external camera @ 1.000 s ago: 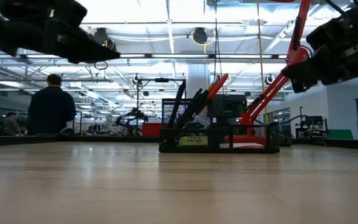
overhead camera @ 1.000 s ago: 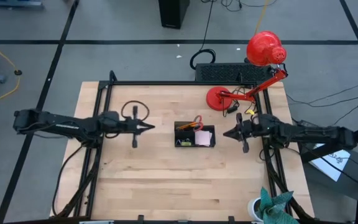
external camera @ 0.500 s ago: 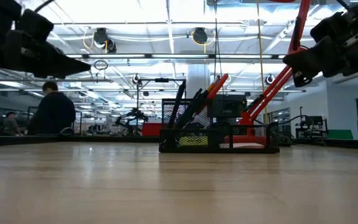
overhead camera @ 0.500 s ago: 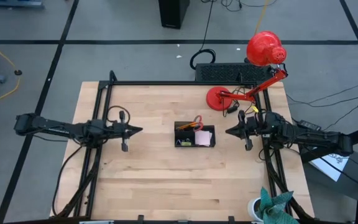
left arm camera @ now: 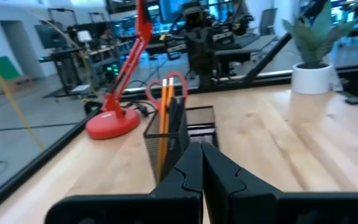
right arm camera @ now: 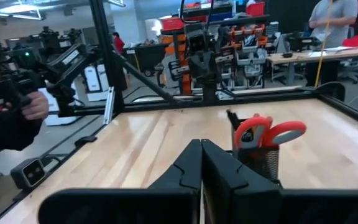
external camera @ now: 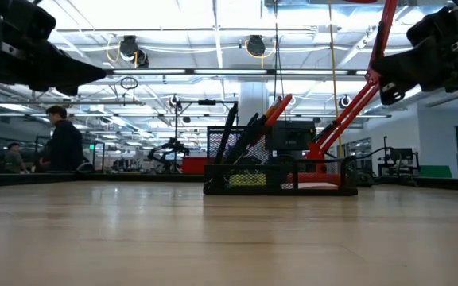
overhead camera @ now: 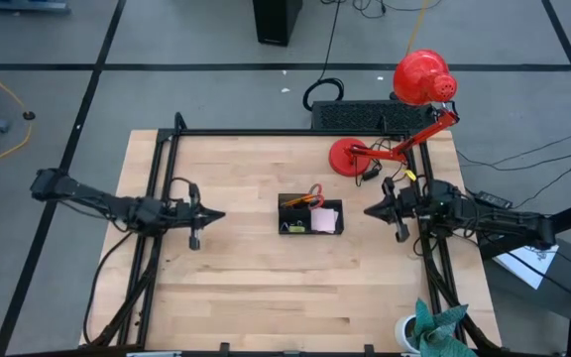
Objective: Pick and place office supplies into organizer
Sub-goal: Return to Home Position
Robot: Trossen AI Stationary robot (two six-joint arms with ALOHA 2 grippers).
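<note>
Left claw: the left gripper (overhead camera: 213, 214) hangs above the table (overhead camera: 266, 288), its 2 fingers pressed together on nothing.
Right claw: the right gripper (overhead camera: 369, 211) hangs likewise, fingers pressed together, nothing held.
Organizer's place: the organizer (external camera: 293, 184) sits between the 2 claws, straight ahead of each one's tips and apart from both.
Organizer's handling: looks like light, stiff wire mesh. It would likely slide on the smooth wood if nudged, so it is best taken by the rim of a side wall.
Scissors: 1 pair, the red-handled scissors (right arm camera: 271, 129), standing in the taller section. They are rigid, and the handle neck is the likeliest hold.
Pencils: 2 orange pencils (left arm camera: 163, 124), upright beside the scissors. They are thin and stiff and probably roll if laid flat.
Pens: black pens (external camera: 230, 131) lean in the same section. I cannot tell their count.
Sticky pad: 1 pink sticky-note pad (overhead camera: 322, 219) in the low section, on the right claw's side. It is light and soft and should be pinched across its edges.
Yellow-green piece: 1, the yellow-green piece (external camera: 247, 180), low in the tray.
Loose supplies on the table: 0 seen.
</note>
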